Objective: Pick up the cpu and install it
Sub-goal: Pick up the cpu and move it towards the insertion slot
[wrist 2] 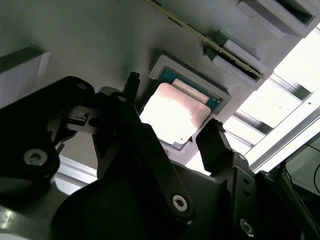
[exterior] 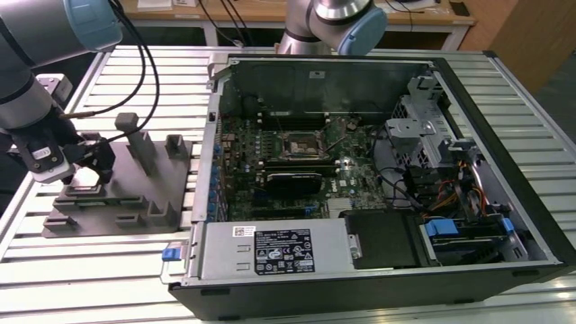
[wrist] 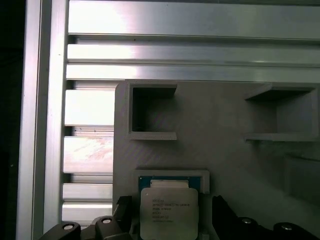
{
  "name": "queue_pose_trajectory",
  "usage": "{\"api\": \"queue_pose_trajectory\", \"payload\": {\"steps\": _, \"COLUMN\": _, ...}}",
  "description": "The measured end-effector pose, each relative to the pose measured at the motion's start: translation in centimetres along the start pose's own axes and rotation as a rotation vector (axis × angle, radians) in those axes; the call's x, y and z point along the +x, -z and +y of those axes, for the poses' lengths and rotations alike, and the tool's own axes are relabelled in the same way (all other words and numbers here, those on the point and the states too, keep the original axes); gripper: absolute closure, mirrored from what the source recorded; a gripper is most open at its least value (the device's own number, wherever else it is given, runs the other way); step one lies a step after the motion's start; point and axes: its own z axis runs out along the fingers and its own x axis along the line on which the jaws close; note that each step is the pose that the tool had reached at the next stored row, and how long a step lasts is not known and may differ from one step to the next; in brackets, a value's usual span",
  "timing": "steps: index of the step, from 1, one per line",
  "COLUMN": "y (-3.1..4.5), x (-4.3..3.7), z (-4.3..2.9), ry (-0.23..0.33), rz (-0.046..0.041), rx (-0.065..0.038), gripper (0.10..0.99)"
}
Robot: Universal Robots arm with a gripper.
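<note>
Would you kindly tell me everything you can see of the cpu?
The cpu is a small flat square chip with a pale silvery metal top bearing print, on a green board whose edge shows along one side. It lies flat, top up, in a shallow rimmed pocket near the edge of the grey fixture. The open tool hangs over it, one black finger on either side; in the first wrist view gaps show between them and the chip, so nothing grips it.

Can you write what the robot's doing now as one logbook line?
stage: pick-up | gripper: open, straddling cpu | cpu: lying in grey fixture pocket, not lifted | install: not done
</note>
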Motion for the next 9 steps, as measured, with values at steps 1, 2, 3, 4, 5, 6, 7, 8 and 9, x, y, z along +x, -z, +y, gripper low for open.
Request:
{"api": "queue_pose_trajectory", "payload": {"steps": 1, "y": 0.00, "x": 0.00, "z": 0.00, "ry": 0.000, "rz": 0.0000, "rx": 0.000, "gripper": 0.349}}
{"api": "queue_pose_trajectory", "payload": {"steps": 2, "y": 0.00, "x": 0.00, "z": 0.00, "ry": 0.000, "rz": -0.0001, "rx": 0.000, "gripper": 0.349}}
{"api": "queue_pose_trajectory", "payload": {"steps": 3, "y": 0.00, "x": 0.00, "z": 0.00, "ry": 0.000, "rz": 0.0000, "rx": 0.000, "gripper": 0.365}}
{"api": "queue_pose_trajectory", "payload": {"steps": 4, "y": 0.00, "x": 0.00, "z": 0.00, "ry": 0.000, "rz": 0.0000, "rx": 0.000, "gripper": 0.365}}
{"api": "queue_pose_trajectory", "payload": {"steps": 5, "y": 0.00, "x": 0.00, "z": 0.00, "ry": 0.000, "rz": 0.0000, "rx": 0.000, "gripper": 0.365}}
{"api": "queue_pose_trajectory", "payload": {"steps": 6, "y": 0.00, "x": 0.00, "z": 0.00, "ry": 0.000, "rz": 0.0000, "rx": 0.000, "gripper": 0.431}}
{"api": "queue_pose_trajectory", "payload": {"steps": 7, "y": 0.00, "x": 0.00, "z": 0.00, "ry": 0.000, "rz": 0.0000, "rx": 0.000, "gripper": 0.431}}
{"api": "queue_pose_trajectory", "payload": {"steps": 8, "y": 0.00, "x": 0.00, "z": 0.00, "ry": 0.000, "rz": 0.0000, "rx": 0.000, "gripper": 0.431}}
{"api": "queue_pose_trajectory", "payload": {"steps": 9, "y": 0.02, "x": 0.00, "z": 0.00, "ry": 0.000, "rz": -0.0001, "rx": 0.000, "gripper": 0.431}}
